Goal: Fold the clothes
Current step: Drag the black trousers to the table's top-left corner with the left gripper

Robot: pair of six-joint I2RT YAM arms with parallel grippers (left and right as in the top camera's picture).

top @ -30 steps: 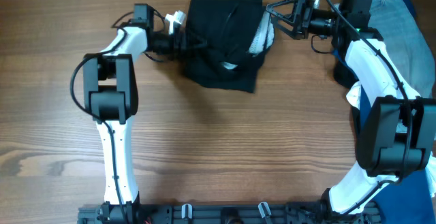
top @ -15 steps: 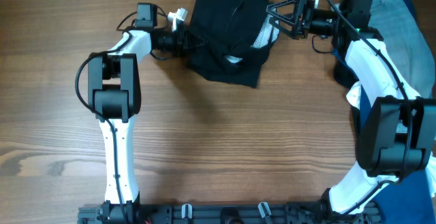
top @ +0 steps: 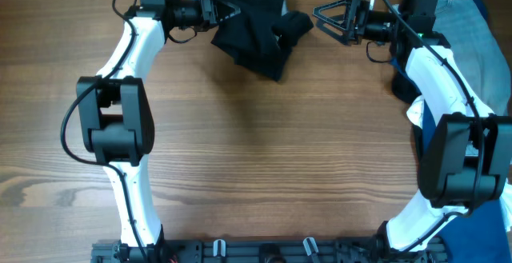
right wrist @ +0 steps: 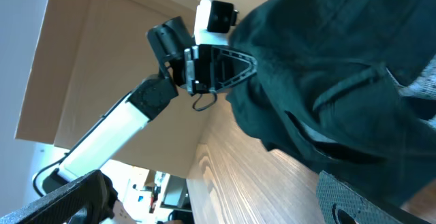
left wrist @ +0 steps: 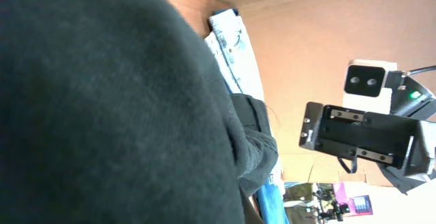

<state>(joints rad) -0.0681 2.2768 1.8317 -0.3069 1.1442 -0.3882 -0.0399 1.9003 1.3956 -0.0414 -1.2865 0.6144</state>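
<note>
The black garment (top: 254,25) hangs bunched from the left end effector at the far edge of the desk (top: 264,159), about midway along that edge, with one rumpled corner trailing toward the desk's middle. The left arm reaches along the far edge from the desk's left half, and its end effector (top: 218,11) is clamped tight on the garment's left side, a fold of cloth pinched between the fingers. From the left wrist the dark, soft fabric (left wrist: 102,108) fills about the left half of the view, so the fingers themselves are hidden there. The right end effector (top: 320,13) sits at the far edge too, on the desk's right half, with its jaws spread wide and nothing between them. Its tips are just beside the garment's right side, and I cannot tell whether they touch it. In the right wrist view its two fingers (right wrist: 347,203) stand far apart at the bottom, with the garment (right wrist: 340,67) ahead and the left end effector (right wrist: 228,64) gripping its far side. Light blue jeans (top: 472,23) are piled at the desk's far right corner, beside the right arm.
</note>
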